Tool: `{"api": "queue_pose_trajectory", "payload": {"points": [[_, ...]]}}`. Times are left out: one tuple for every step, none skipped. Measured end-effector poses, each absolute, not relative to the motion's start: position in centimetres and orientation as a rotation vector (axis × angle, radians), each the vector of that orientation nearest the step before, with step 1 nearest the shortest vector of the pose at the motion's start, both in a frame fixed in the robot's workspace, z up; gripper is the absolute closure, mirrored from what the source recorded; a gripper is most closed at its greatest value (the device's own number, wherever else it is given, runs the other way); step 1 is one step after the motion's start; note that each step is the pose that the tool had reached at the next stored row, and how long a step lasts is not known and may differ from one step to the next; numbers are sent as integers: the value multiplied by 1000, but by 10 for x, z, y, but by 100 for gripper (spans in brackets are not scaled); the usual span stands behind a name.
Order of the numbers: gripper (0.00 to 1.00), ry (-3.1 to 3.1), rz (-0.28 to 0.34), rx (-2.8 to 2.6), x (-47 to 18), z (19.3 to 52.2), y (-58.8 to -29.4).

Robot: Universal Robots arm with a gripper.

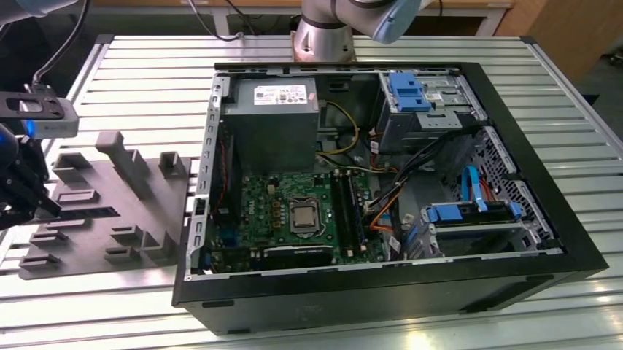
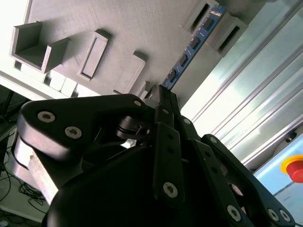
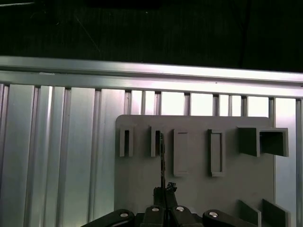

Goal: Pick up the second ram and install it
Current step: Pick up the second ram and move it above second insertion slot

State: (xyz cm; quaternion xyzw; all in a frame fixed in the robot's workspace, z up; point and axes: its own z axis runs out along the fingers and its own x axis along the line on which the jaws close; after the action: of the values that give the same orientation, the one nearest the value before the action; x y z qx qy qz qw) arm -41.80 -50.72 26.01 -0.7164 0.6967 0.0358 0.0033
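One thin second ram [image 2: 194, 42] is held on edge above the grey tray [image 2: 142, 28]. We see its blue edge and dark chips in the second wrist view, just a thin line in the first wrist view. Our tool [image 2: 163, 94] pinches its near end, nearly closed, hiding that end.

The second ram [image 2: 191, 45] is a thin, flat stick with a blue board edge and a row of dark chips. It hangs with its long edge down above the grey tray [image 2: 142, 28]. Its far end is free in the air, and its near end is pinched in the gripper [image 2: 163, 90]. In the first wrist view it shows as a dark sliver [image 3: 162, 161].
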Motion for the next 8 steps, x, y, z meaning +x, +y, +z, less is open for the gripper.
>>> {"api": "queue_pose_trajectory", "payload": {"points": [[88,2184,112,-2246,-418,261,-507],[88,2184,112,-2246,-418,261,-507],[88,2184,113,-2246,-418,262,-507],[88,2184,113,-2246,-418,262,-507],[88,2184,113,-2246,-418,263,-507],[88,2184,113,-2246,-418,263,-507],[88,2184,113,-2246,-418,263,-507],[88,2184,113,-2246,-418,264,-507]]}}
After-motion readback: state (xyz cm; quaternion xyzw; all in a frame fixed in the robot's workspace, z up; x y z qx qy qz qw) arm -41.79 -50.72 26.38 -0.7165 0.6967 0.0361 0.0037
